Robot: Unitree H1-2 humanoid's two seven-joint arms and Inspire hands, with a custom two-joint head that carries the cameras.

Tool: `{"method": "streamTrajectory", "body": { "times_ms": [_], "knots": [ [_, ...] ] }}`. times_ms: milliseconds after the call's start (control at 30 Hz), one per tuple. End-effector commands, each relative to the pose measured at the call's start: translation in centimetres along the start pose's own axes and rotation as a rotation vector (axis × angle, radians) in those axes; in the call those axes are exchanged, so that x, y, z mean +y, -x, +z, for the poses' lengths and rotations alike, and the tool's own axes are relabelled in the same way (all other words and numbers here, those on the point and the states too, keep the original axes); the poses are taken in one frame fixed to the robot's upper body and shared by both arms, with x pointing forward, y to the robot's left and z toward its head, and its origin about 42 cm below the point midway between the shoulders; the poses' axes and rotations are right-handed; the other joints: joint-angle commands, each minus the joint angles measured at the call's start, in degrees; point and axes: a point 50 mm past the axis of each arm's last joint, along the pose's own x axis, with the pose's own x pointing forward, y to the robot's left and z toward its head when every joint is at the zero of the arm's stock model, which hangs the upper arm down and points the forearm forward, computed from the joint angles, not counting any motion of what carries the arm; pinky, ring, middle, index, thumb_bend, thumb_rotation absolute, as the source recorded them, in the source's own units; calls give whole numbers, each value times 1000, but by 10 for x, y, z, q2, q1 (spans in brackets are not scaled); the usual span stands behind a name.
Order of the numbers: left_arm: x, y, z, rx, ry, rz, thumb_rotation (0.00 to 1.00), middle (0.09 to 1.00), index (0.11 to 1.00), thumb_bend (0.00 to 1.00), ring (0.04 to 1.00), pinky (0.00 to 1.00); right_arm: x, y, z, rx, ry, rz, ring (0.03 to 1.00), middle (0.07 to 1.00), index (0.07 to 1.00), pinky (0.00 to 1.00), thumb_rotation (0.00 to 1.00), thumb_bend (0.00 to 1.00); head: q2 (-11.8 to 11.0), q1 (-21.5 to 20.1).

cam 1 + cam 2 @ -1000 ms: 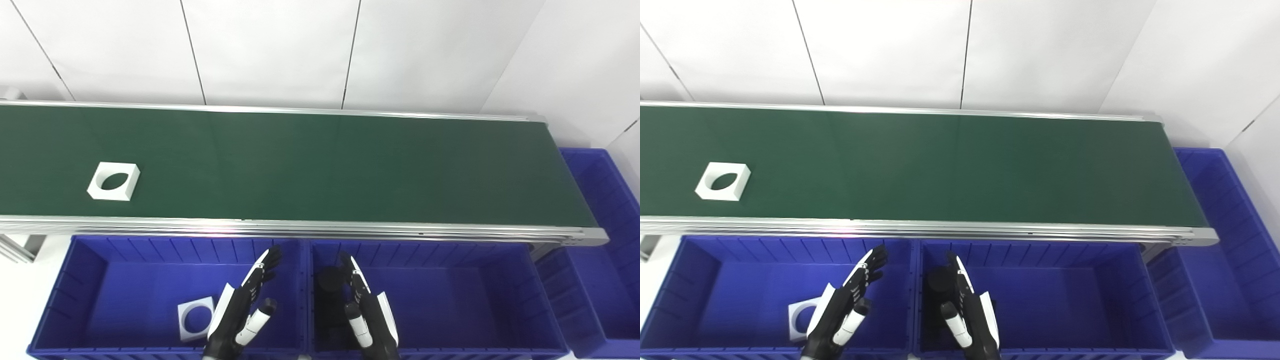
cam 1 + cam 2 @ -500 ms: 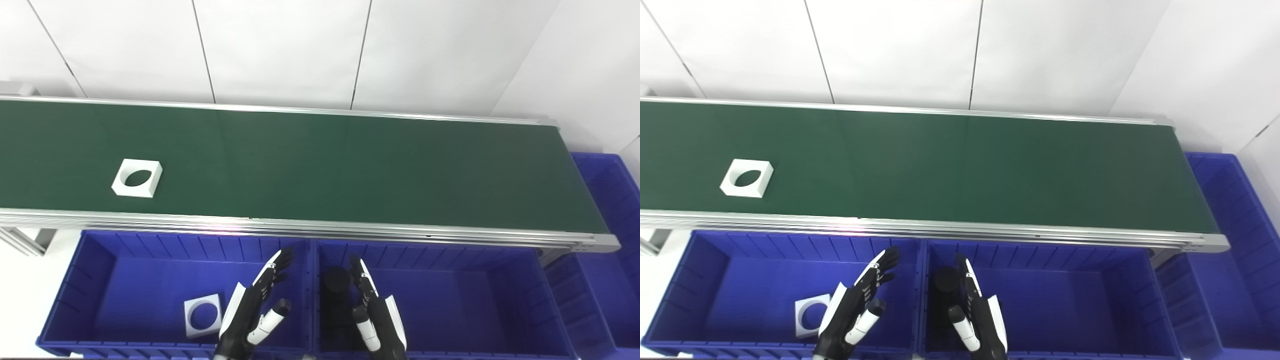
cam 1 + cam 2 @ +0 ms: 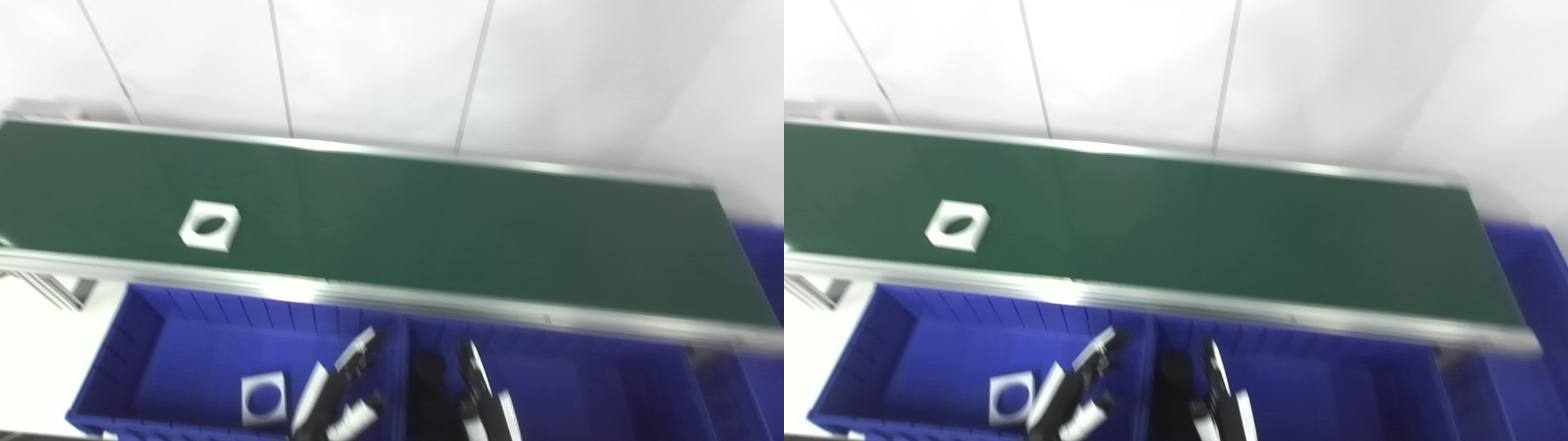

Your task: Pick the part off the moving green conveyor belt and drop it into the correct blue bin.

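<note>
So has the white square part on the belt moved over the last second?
Yes. The white part has travelled right along the conveyor belt, closer to the wall seam behind it; the camera shifted too.

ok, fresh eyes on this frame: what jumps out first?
The long green belt crossing the picture, with one white square part with a round hole lying on it at the left. Below it sit blue bins: the left bin holds a matching white part, the middle bin a black cylinder. Both hands, left hand and right hand, hover open at the bottom, holding nothing; the frame is blurred.
</note>
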Motion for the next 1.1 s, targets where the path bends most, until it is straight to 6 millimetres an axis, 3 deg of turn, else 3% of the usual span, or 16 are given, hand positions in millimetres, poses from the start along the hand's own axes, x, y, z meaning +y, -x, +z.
{"method": "streamTrajectory", "body": {
  "times_ms": [0,667,867,1067],
  "knots": [
    [-1,-8,11,-76,-4,16,890,899,892,815,897,831,1,-1,8,-75,-2,6,1000,1000,1000,1000,1000,917,1,4],
    [-3,-9,15,-94,-19,0,859,894,894,796,890,824,-2,-2,8,-76,-13,5,1000,1000,1000,1000,1000,876,3,21],
    [-3,-15,31,-170,-54,-24,843,892,885,855,879,806,-2,-3,9,-81,-6,8,1000,1000,1000,1000,1000,871,4,26],
    [-1,-21,62,-308,-78,-19,825,856,880,857,825,769,-1,-4,10,-83,1,10,1000,1000,1000,1000,1000,863,3,24]
  ]
}}
